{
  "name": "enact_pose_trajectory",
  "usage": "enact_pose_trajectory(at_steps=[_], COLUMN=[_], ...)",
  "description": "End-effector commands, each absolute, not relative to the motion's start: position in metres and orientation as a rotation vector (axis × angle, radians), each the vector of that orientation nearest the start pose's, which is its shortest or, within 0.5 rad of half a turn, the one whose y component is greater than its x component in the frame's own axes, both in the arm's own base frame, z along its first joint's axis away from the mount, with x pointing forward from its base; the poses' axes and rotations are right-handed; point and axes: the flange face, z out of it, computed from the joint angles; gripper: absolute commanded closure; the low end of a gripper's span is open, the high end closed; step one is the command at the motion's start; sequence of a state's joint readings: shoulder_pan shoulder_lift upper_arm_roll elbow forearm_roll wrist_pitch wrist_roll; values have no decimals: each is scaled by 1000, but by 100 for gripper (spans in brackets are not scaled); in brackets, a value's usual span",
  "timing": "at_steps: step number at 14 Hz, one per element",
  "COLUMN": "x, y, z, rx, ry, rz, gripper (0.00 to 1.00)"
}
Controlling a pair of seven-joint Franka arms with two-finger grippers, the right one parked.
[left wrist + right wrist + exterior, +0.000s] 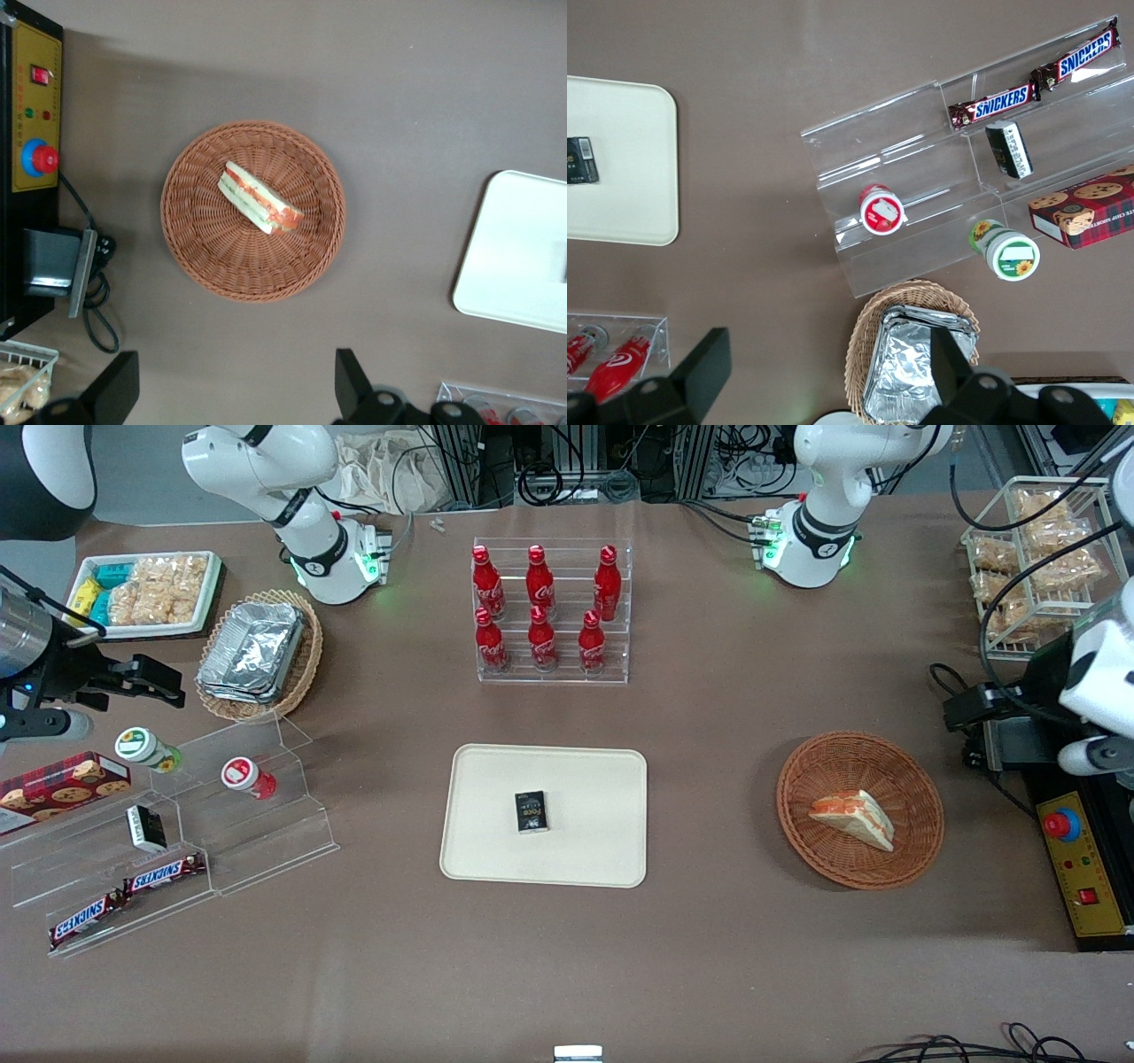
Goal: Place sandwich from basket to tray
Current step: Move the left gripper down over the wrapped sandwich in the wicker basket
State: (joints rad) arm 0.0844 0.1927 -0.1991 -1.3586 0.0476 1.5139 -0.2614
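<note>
The sandwich (852, 818), a white bread wedge with orange-red and green filling, lies in the round reddish-brown wicker basket (802, 815) toward the working arm's end of the table. Both show in the left wrist view: the sandwich (260, 198) and the basket (190, 243). The cream-beige tray (496, 850) lies flat at the table's middle and carries a small black box (532, 811); its corner shows in the left wrist view (518, 257). My left gripper (236, 390) is open and empty, held high above the table, apart from the basket.
A clear rack of red bottles (551, 613) stands farther from the front camera than the tray. A yellow box with a red stop button (1083, 859) lies beside the basket. A clear stepped stand with snacks (177, 841) and a tan basket of foil containers (257, 654) lie toward the parked arm's end.
</note>
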Motion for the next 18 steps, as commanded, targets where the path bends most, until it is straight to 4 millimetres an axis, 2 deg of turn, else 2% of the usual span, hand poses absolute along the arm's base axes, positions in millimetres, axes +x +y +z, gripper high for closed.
enact_pose_trajectory(at_steps=[1,5,8,11,14,16,18], x=[594,578,577,583,594,599,601], y=[-52,-48,-48,-39,-29,-28,-28], z=[569,513,469,416,378,351,324], rx=[-3101,-3087,-3073,-3027,-2950,-2901,-2874], ry=[-286,-363,-493,-848,-1161,-1294,-1341], rz=[161,114,92,-35,-81,-61,-20], gripper=[3,4,4,3,2,2,1])
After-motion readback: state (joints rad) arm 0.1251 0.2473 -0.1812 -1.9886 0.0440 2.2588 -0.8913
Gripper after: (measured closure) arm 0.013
